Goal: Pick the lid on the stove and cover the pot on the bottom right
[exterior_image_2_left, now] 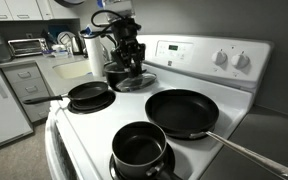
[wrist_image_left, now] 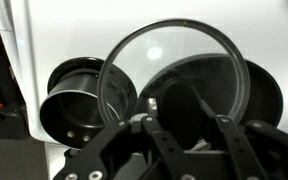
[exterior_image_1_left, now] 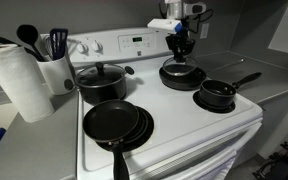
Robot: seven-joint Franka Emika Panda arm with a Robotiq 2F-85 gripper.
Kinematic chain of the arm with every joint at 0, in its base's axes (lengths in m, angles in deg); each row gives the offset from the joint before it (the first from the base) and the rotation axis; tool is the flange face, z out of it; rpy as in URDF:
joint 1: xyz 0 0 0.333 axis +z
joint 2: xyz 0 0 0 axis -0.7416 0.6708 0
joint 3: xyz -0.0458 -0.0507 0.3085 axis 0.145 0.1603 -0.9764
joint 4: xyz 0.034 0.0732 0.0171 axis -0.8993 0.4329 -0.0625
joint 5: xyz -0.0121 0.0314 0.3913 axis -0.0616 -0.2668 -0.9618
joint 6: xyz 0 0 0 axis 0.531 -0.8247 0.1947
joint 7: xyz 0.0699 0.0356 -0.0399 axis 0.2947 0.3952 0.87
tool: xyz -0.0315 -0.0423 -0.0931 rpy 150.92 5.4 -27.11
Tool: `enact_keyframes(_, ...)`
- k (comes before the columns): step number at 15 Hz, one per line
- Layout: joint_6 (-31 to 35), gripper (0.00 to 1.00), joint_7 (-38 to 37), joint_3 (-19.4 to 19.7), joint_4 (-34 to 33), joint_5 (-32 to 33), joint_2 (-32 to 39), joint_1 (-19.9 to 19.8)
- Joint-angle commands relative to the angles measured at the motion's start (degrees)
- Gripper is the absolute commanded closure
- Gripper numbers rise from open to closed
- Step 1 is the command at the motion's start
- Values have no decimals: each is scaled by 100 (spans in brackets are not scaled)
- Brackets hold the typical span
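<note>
The clear glass lid [wrist_image_left: 174, 60] with metal rim hangs under my gripper [wrist_image_left: 182, 118]. The fingers are closed on its dark centre knob. In an exterior view my gripper [exterior_image_1_left: 181, 45] is above the shallow frying pan [exterior_image_1_left: 182, 76] on the back right burner of the white stove [exterior_image_1_left: 174, 125]. The small black saucepan [exterior_image_1_left: 216, 95] with a long handle sits on the front right burner. It is uncovered and also shows in the wrist view [wrist_image_left: 69, 100] and in an exterior view [exterior_image_2_left: 139, 150]. The lid is beside the saucepan, not over it.
A wide black pot with its own lid [exterior_image_1_left: 102, 80] is on the back left burner. A frying pan [exterior_image_1_left: 117, 125] is on the front left. A paper towel roll [exterior_image_1_left: 19, 80] and a utensil holder [exterior_image_1_left: 56, 65] stand on the counter beside the stove.
</note>
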Motion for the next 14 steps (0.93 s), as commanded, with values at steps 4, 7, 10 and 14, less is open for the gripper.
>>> enact_keyframes(4, 1060, 83, -891, -149, 1512, 510, -860, -330)
enact_keyframes(7, 1139, 83, -1312, -200, 1891, 684, -1191, -459)
enact_keyframes(10, 922, 83, -1629, -293, 2223, 694, -1599, -576)
enact_keyframes(14, 896, 83, -2043, -450, 2665, 874, -2150, -786)
